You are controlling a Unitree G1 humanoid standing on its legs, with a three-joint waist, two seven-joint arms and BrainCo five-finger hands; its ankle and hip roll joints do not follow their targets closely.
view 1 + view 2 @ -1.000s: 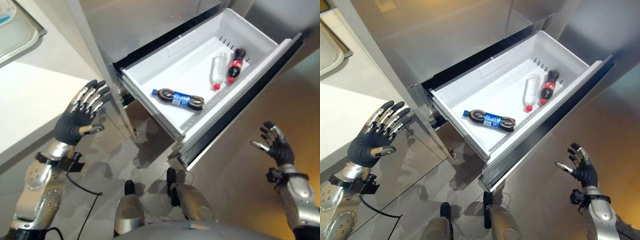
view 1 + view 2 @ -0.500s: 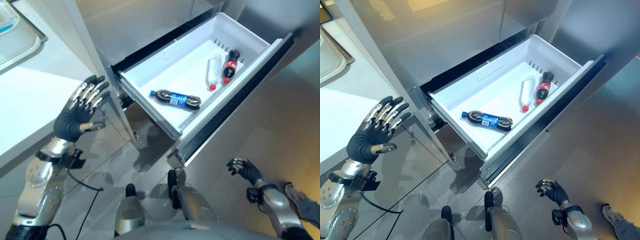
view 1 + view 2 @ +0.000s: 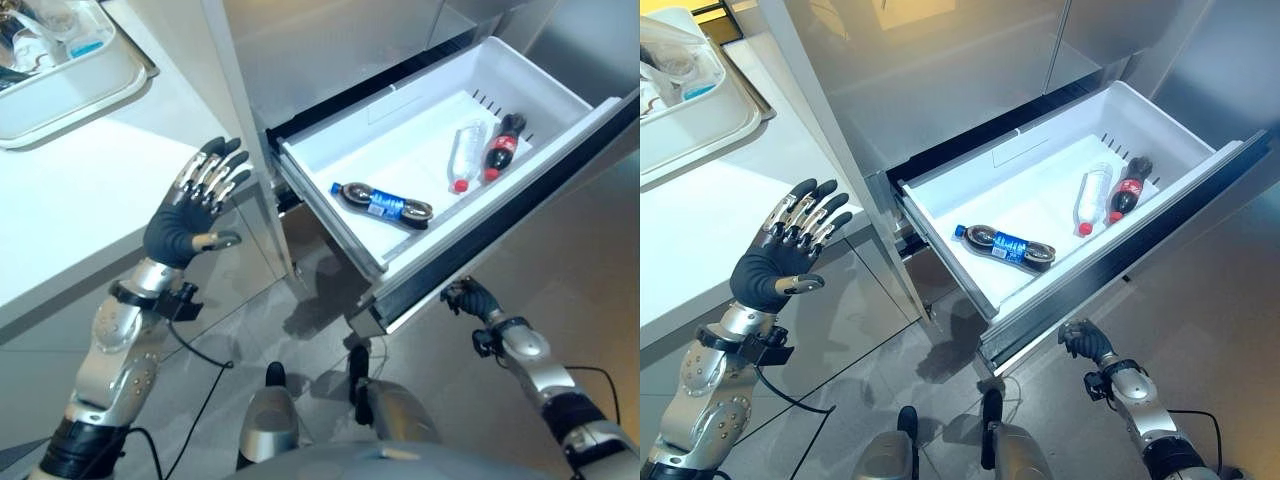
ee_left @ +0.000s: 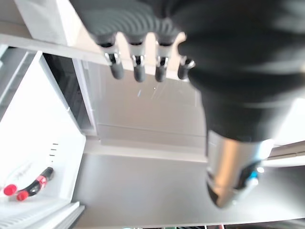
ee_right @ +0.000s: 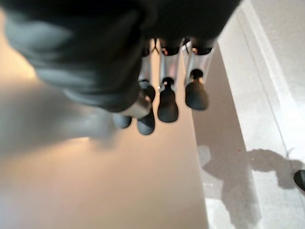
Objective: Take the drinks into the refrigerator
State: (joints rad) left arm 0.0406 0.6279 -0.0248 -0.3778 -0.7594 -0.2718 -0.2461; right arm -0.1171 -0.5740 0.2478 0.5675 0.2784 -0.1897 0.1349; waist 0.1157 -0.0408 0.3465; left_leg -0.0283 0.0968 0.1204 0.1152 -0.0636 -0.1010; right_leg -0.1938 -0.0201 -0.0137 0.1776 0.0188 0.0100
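The white refrigerator drawer [image 3: 330, 185] stands pulled out. Three bottles lie in it: a dark cola with a blue label [image 3: 385, 203] near the front, and a clear water bottle [image 3: 465, 155] beside a red-labelled cola [image 3: 500, 152] at the far end. That red-labelled cola [image 4: 34, 183] also appears past my left hand's fingers. My left hand [image 3: 190, 215] is raised open beside the counter, holding nothing. My right hand [image 3: 468, 297] hangs low against the drawer's dark front panel [image 3: 1120, 270], its fingers [image 5: 167, 102] loosely bent and holding nothing.
A white counter [image 3: 80, 190] runs along the left, with a white tray [image 3: 70, 95] of plastic packaging and small items at its far end. Steel refrigerator doors [image 3: 940, 70] rise behind the drawer. Grey floor tiles [image 3: 940, 400] lie below it.
The camera has shifted. My right hand dropped from its raised spot on the right, then came in against the drawer's front panel. My left hand stays raised and open.
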